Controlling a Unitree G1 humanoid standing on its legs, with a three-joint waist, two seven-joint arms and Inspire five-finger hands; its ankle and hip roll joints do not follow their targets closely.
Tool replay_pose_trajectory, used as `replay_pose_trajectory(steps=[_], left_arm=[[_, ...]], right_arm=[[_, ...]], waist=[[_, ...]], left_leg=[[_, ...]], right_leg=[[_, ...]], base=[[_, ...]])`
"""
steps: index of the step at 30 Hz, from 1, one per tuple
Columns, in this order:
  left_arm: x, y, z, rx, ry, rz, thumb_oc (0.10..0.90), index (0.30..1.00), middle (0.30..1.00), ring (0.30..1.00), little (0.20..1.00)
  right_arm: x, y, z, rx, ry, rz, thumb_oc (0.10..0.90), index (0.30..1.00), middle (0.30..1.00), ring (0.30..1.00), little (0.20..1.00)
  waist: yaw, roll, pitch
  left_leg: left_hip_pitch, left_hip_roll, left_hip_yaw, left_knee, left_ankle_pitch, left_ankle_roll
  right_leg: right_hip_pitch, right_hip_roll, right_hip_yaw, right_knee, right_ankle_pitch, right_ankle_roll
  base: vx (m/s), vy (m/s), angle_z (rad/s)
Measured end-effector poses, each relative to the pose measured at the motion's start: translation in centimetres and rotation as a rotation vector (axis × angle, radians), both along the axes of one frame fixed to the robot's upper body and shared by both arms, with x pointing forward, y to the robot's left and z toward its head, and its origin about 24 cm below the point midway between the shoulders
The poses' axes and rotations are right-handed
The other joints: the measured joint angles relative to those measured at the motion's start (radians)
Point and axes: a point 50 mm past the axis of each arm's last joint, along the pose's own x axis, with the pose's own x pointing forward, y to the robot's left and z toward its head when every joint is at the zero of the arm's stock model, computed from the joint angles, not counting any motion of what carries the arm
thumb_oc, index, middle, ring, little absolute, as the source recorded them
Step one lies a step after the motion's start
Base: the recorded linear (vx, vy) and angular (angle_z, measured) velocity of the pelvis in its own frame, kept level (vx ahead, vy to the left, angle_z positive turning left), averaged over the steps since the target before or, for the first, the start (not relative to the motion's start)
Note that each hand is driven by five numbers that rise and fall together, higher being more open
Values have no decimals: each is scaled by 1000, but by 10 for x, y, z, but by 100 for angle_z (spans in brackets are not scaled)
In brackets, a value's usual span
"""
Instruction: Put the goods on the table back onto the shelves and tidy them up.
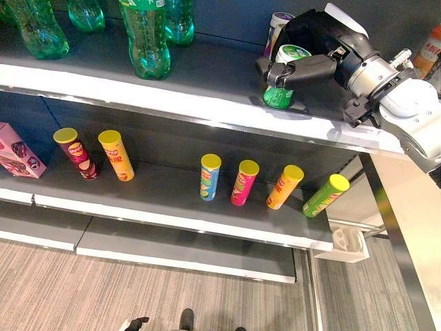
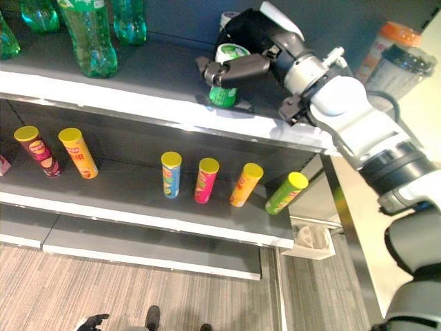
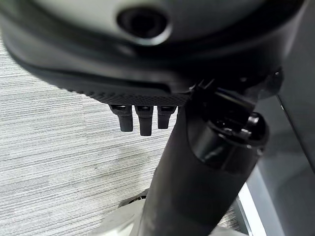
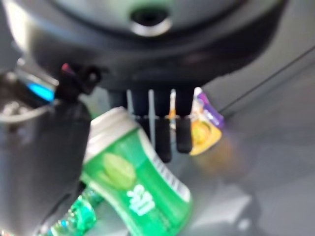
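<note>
On the upper shelf (image 1: 193, 103), your right hand (image 1: 306, 48) had its fingers and thumb curled round a green cup with a white lid (image 1: 282, 86), which stood on the shelf board near its front edge. Just behind it, partly hidden by the hand, stood a second cup with purple on it (image 1: 277, 24). Farther along that shelf to your left stood several green bottles (image 1: 146, 38). One shelf down (image 1: 172, 189), six yellow-lidded crisp tubes were spread out in a loose row: a dark red one (image 1: 77, 153), an orange one (image 1: 117, 155), a blue one (image 1: 209, 176), a pink one (image 1: 243, 182), another orange one (image 1: 284, 186) and a green one (image 1: 325, 195). A pink box (image 1: 17, 150) sat at that shelf's left end. Your left hand (image 3: 142, 118) hung over the grey carpet (image 3: 64, 162), fingers spread and holding nothing.
</note>
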Motion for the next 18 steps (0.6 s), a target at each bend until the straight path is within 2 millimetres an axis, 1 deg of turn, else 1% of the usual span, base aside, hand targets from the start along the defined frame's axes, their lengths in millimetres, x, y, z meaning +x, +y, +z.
replay_pose_trajectory(steps=[1, 5, 18], left_arm=[[0, 0, 0, 0, 0, 0, 800, 900, 900, 900, 900], [0, 0, 0, -1, -1, 0, 800, 900, 900, 900, 900], [1, 1, 0, -4, -5, 16, 800, 900, 900, 900, 900]], right_arm=[[0, 0, 0, 0, 1, 0, 800, 900, 900, 900, 900], [3, 1, -10, -42, 50, -4, 800, 900, 900, 900, 900], [5, -3, -10, -24, 60, -18, 800, 900, 900, 900, 900]], waist=[[0, 0, 0], [-3, 0, 1], [-4, -4, 9]], left_leg=[[0, 0, 0, 0, 0, 0], [0, 1, 1, 0, 0, 0], [-1, 3, 1, 0, 0, 0]], right_leg=[[0, 0, 0, 0, 0, 0], [-1, 1, 0, 0, 0, 0], [-1, 3, 0, 0, 0, 0]], base=[[0, 0, 0], [0, 0, 0], [0, 0, 0]])
